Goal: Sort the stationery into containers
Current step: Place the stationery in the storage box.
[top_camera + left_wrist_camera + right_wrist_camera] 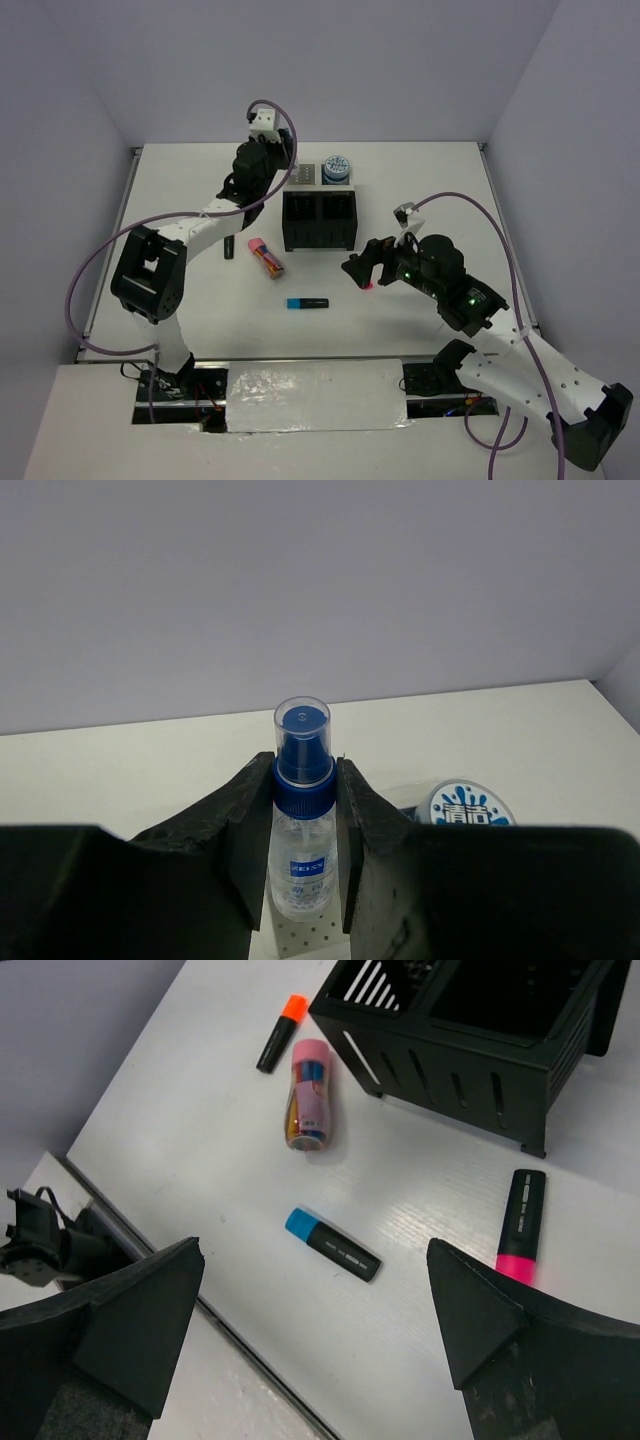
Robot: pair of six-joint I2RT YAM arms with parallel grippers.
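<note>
1. Blue-capped little spray bottle [302, 820] fills the left wrist cam. It's upright, with a clear cover over the nozzle, and the left gripper [302, 780] has its fingers closed in narrow on the neck. Under the bottle's base you can see a bit of a light grey tray [300, 942] with a dotted bottom. Can't tell if the bottle actually touches it. A round blue-white roll [472, 807] peeks out just to the right.

2. Right wrist cam: the right gripper [313, 1252] is spread wide with nothing between the fingers, hanging above the white table [200, 1140]. The blue-capped highlighter [332, 1246] lies flat roughly under the gap. The pink-capped highlighter [522, 1226] lies near the right finger, close to a corner of the black box [450, 1060] but not touching it. The pink multicoloured marker [310, 1095] lies beside the box's slotted wall, and the orange-capped highlighter [280, 1032] is just past it.

3. Top cam: the left arm reaches to the far side of the table behind the box, right at the grey tray, and the roll is just right of that tray. Both box compartments look dark, so no idea what's in them. The right gripper sits front-right of the box, over the pink-capped highlighter.
</note>
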